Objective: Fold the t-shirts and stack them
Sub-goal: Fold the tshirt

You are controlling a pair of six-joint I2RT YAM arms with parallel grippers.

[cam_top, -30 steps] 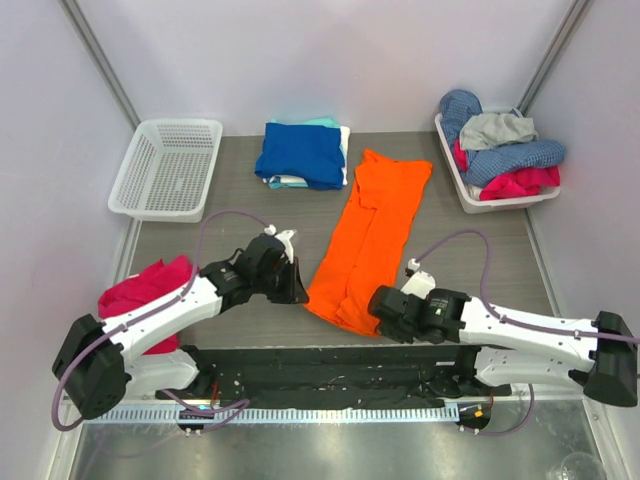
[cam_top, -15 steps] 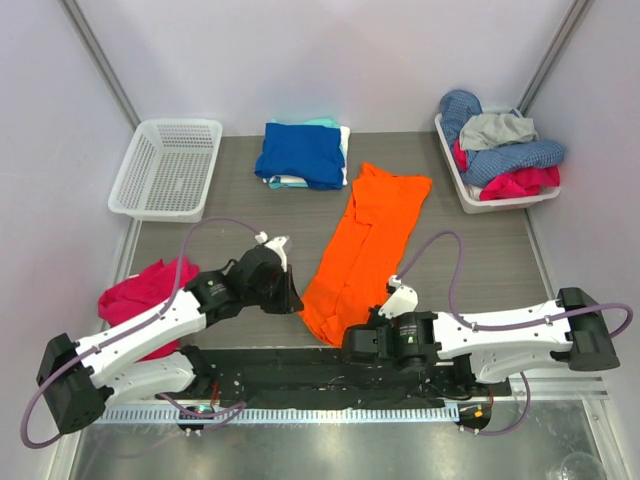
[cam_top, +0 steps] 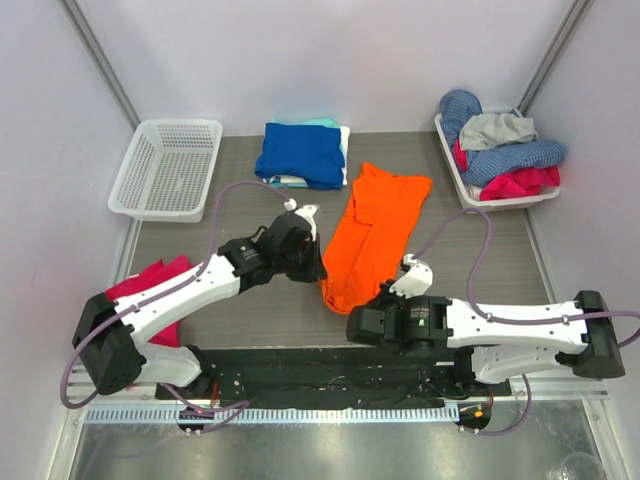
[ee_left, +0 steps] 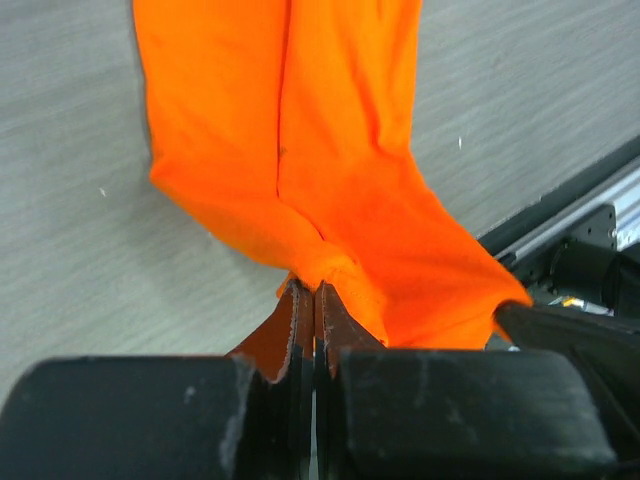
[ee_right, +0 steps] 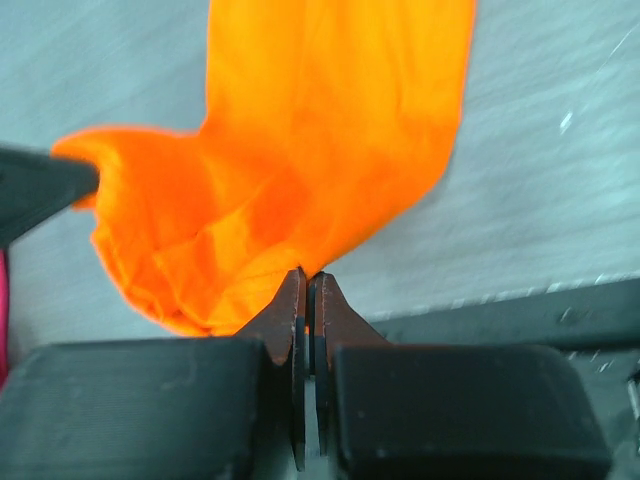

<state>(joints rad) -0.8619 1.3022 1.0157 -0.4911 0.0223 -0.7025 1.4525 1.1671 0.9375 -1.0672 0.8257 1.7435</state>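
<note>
Right gripper [cam_top: 352,318], working at about 6 o'clock on the table [cam_top: 240,210]: its fingers are pressing flat together on a near corner of the orange t-shirt [cam_top: 378,225]. In the right wrist view I am seeing no gap between them, only cloth fanning out from the tips.

Left gripper [cam_top: 316,268], sitting at about 10 o'clock from the right one: its fingers are also pinching tight on orange cloth, at the other near corner.

The shirt's near end is bunching up between the two grippers. The rest is lying flat in a long folded strip, running toward 1 o'clock across the middle of the table.

A pink cloth [cam_top: 150,285] is lying at about 8 o'clock, partly under the left arm.

Farther out, at 12 o'clock, a blue t-shirt [cam_top: 300,152] is resting folded on top of a stack, with teal and white shirts [cam_top: 343,135] showing at the edges beneath it.

A white basket [cam_top: 180,123] is standing at 10 o'clock. A white tray [cam_top: 500,203] is sitting at 2 o'clock, holding a heap of clothes [cam_top: 505,150].
</note>
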